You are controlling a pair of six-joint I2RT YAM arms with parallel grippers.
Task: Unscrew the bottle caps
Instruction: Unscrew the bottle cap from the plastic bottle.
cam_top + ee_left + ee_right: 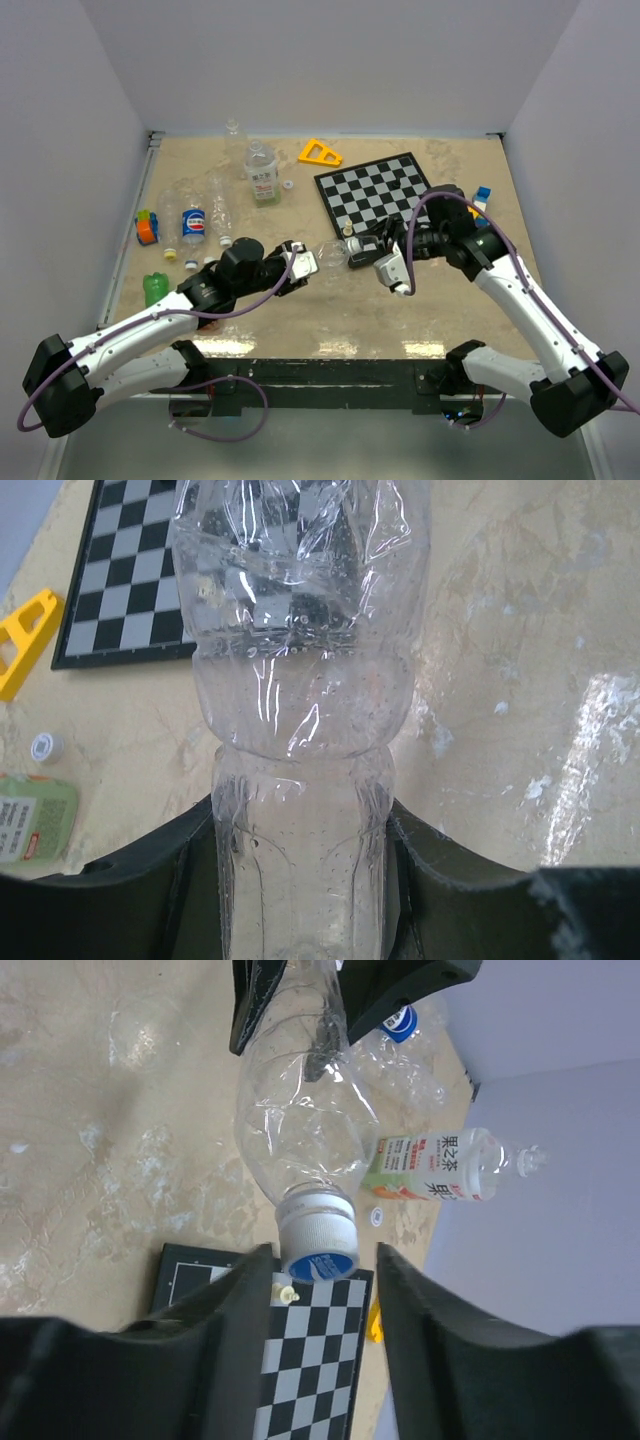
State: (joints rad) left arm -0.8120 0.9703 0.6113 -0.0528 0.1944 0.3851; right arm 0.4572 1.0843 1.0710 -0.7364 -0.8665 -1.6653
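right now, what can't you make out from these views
- Left wrist view: the clear bottle in the left gripper is cut off by the top edge, its cap out of frame.
- Top view: that cap is too small, lost against the right gripper.
- Right wrist view: the piece on the chessboard is too tiny to identify.

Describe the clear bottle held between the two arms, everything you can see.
The bottle is clear thin plastic, unlabelled, crumpled and dented, seemingly empty. Its ribbed white cap, blue on top, is on the neck. The left claw is clamped on the body toward the base end. The right claw straddles the cap, slightly open, with a gap on one side. The bottle sits tilted, cap end higher, between the arms, just in front of the chessboard.
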